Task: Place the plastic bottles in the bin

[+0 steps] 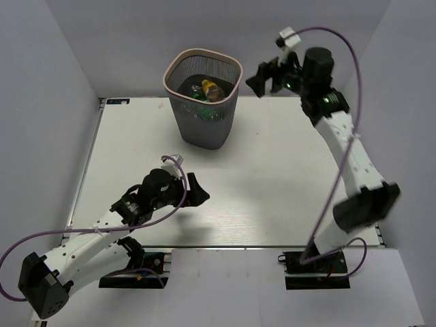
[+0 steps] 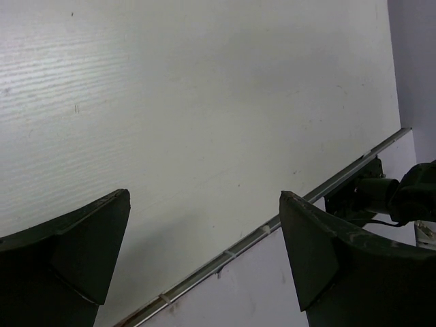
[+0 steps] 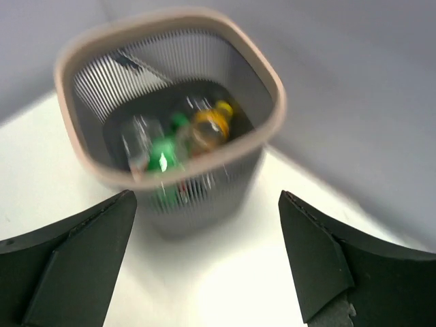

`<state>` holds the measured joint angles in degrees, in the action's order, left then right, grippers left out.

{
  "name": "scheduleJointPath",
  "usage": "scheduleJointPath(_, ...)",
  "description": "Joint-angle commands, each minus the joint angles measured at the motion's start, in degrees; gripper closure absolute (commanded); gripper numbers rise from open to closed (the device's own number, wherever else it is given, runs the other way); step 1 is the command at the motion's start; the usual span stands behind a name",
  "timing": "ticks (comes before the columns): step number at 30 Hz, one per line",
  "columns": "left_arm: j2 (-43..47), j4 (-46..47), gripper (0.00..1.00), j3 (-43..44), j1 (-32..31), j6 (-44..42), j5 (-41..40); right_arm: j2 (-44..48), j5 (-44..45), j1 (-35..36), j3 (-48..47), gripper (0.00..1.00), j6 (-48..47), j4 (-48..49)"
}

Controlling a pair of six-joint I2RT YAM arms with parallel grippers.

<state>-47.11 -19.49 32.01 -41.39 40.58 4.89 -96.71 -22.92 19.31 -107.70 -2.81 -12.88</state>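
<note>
The bin [image 1: 203,129], dark grey mesh with a pale beige rim, stands at the back middle of the table. Several plastic bottles [image 1: 204,90] lie inside it, green, clear and orange-labelled ones among them. The right wrist view shows the bin [image 3: 204,197] blurred, with the bottles [image 3: 178,139] at its bottom. My right gripper [image 1: 264,76] is open and empty, raised to the right of the bin's rim. My left gripper [image 1: 197,189] is open and empty, low over the table's near left part. No bottle shows on the table.
The white table [image 1: 272,177] has a metal front edge [image 2: 272,228]. Pale walls close in the back and both sides. The right arm's base clamp [image 2: 381,194] shows beyond the front edge in the left wrist view.
</note>
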Motion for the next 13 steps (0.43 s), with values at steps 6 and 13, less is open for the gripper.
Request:
scheduleJointPath(6,-3.2,4.5,0.0,7.4,-0.2,-9.2,-1.5,24.4,27.0,-0.3,25.9,0.1,-7.7,-20.9)
scheduleJointPath(13,-5.1,8.1,0.0,8.4,-0.2,-12.7,-2.2,43.4,31.8,-1.1,51.5,0.1,-6.1,-18.7)
